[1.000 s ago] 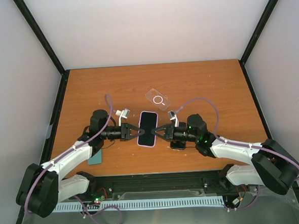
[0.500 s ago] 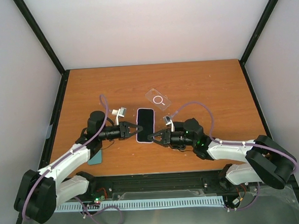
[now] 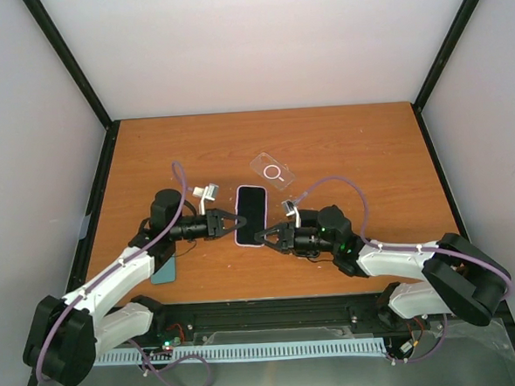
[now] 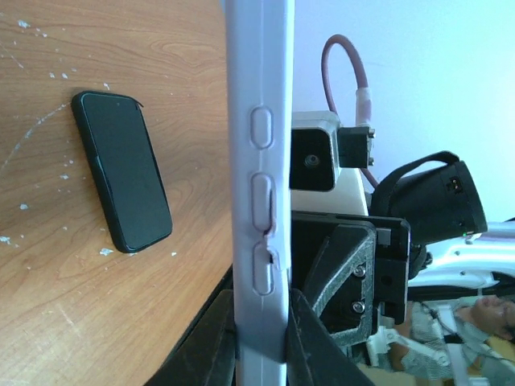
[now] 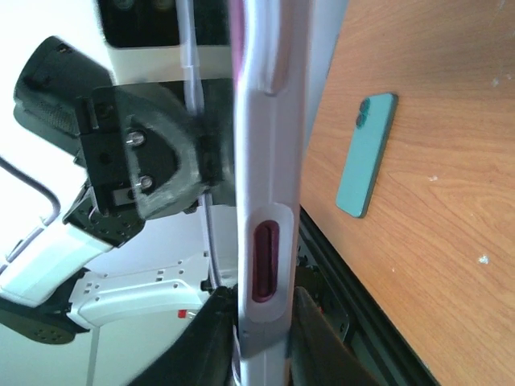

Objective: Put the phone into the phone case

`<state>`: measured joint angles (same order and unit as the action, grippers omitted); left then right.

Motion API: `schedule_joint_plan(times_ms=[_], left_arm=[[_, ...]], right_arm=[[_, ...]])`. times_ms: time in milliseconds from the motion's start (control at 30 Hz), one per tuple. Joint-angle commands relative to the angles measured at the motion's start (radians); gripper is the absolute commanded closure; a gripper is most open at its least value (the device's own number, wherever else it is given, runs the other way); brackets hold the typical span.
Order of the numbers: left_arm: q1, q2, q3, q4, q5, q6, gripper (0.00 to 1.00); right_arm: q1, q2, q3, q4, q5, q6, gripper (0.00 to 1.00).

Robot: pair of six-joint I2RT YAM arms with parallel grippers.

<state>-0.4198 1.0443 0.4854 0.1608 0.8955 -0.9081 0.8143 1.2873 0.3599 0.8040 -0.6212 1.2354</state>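
So over the last second the phone (image 3: 251, 214) got nudged a bit up and left in the air, and the right gripper (image 3: 262, 237) slid from the middle of its right edge down toward the near right corner. In the last half second basically nothing moved. Left gripper (image 3: 234, 223) is clamped on the left long edge, and in its wrist view the fingers (image 4: 310, 350) sit tight on both sides of the pale phone case (image 4: 259, 185). Right one is slightly open around the opposite edge. Looks to me like the phone's already in that pale case and they're squeezing corners to seat it. There's a pink sliver by the side buttons, so it may not be fully snapped in. The clear case (image 3: 272, 170), teal phone (image 3: 164, 270) and black phone (image 4: 121, 181) just lie around.
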Motion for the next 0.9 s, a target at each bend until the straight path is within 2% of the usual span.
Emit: schedule_joint_plan(times_ms=[0, 167, 300, 433, 633, 867], left_arm=[[0.0, -0.012, 0.0, 0.08, -0.005, 0.045, 1.0], [0.0, -0.03, -0.019, 0.108, 0.106, 0.045, 1.0], [0.0, -0.053, -0.026, 0.105, 0.162, 0.052, 1.0], [0.0, -0.051, -0.035, 0.119, 0.21, 0.056, 1.0], [0.0, -0.052, -0.043, 0.169, 0.26, 0.036, 1.0], [0.0, -0.036, -0.025, 0.092, 0.235, 0.077, 1.0]], right_arm=[[0.008, -0.034, 0.022, -0.061, 0.04, -0.046, 0.71], [-0.02, -0.092, 0.096, -0.256, 0.072, -0.147, 0.46], [-0.06, -0.136, 0.12, -0.331, 0.095, -0.185, 0.36], [-0.112, -0.132, 0.147, -0.336, 0.06, -0.187, 0.32], [-0.149, -0.095, 0.219, -0.348, 0.022, -0.206, 0.32], [-0.158, -0.068, 0.228, -0.269, -0.007, -0.167, 0.5]])
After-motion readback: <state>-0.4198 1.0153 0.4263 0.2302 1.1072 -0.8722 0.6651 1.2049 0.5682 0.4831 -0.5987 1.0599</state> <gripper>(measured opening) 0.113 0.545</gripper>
